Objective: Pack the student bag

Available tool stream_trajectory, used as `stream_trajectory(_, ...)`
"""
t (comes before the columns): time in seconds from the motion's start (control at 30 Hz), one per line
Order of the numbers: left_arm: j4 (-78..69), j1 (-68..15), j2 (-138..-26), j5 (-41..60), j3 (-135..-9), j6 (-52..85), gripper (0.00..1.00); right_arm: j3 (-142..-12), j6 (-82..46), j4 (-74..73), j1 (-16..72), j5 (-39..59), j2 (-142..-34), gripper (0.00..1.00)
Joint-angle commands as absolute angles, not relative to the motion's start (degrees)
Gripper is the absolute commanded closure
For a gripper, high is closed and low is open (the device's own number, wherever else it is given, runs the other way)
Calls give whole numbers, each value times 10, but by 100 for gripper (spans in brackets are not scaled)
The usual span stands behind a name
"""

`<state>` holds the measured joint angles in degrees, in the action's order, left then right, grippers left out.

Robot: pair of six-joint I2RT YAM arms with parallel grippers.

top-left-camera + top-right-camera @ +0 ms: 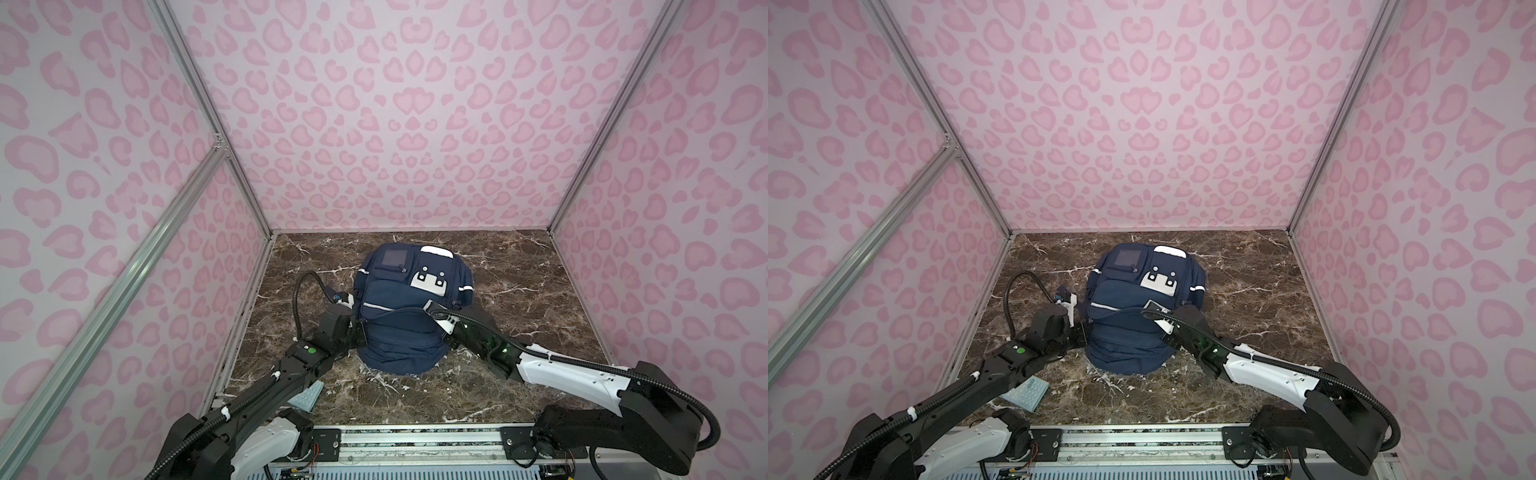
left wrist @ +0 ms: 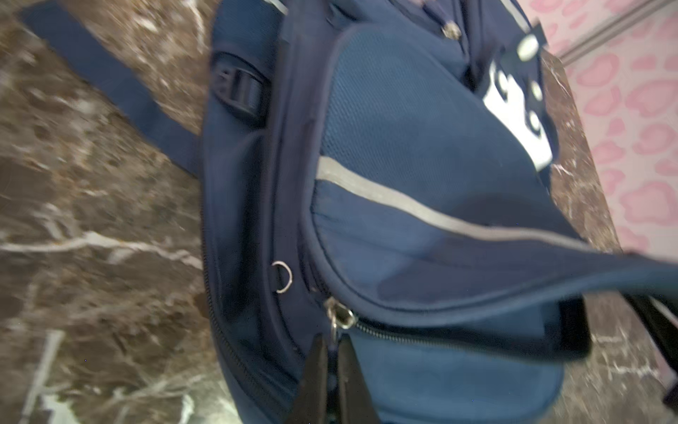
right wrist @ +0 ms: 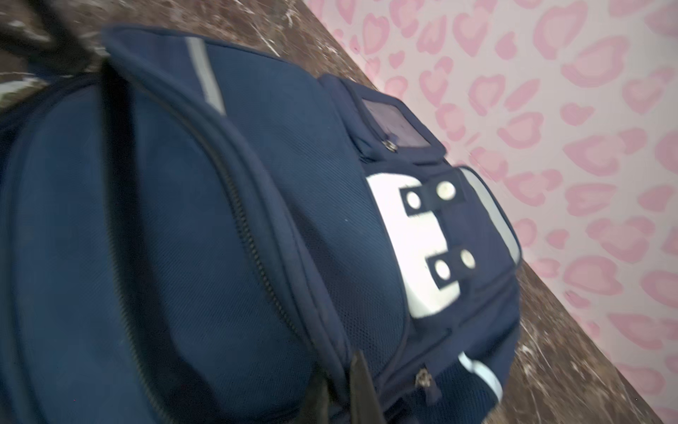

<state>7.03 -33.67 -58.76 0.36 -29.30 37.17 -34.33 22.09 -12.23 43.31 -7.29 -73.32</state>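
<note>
Student bag (image 1: 390, 291) between left jaws and right jaws, against both.

The student bag (image 1: 399, 332) blocks the middle of the bench (image 1: 519, 282), with the left arm (image 1: 291, 365) and right arm (image 1: 552, 370) at its sides. Bare bench lies free upper right and lower centre; a pale blue flat item (image 1: 1025, 392) sits lower left.

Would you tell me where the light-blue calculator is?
In both top views the light-blue calculator lies front-left on the table, partly hidden by the left arm.
</note>
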Motion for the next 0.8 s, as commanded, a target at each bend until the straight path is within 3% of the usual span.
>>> stream_trajectory(0.0, 56, -403, -576, -3, -280, 438, 97, -362, 203, -64, 404, -139, -743, 100)
stream_trajectory(0.03, 51, -428, -578, -10, -279, 449, 97, -370, 199, -56, 396, -151, -746, 100)
stream_trajectory(0.07, 44, -457, -585, -15, -281, 463, 97, -380, 193, -49, 388, -166, -748, 94)
stream_trajectory(0.17, 0, -524, -619, -17, -290, 496, 97, -394, 151, -41, 380, -215, -737, 60)
stream_trajectory(0.2, -17, -543, -635, -14, -296, 504, 97, -396, 125, -31, 378, -207, -722, 47)
stream_trajectory(0.27, -35, -576, -665, -16, -318, 511, 97, -379, 88, -32, 379, -180, -685, 32)
stream_trajectory(0.33, -38, -601, -689, -24, -346, 510, 97, -347, 63, -33, 383, -114, -633, 6)
stream_trajectory(0.4, -36, -617, -708, -29, -370, 505, 97, -309, 36, -37, 399, -67, -581, 5)
stream_trajectory(0.47, -29, -622, -723, -30, -389, 500, 97, -275, 19, -48, 436, -59, -537, 12)
stream_trajectory(0.57, -18, -622, -734, -33, -401, 497, 97, -225, 37, -91, 512, -90, -499, 16)
stream_trajectory(0.77, 11, -622, -721, -48, -420, 486, 97, -205, 49, -131, 572, -87, -556, 21)
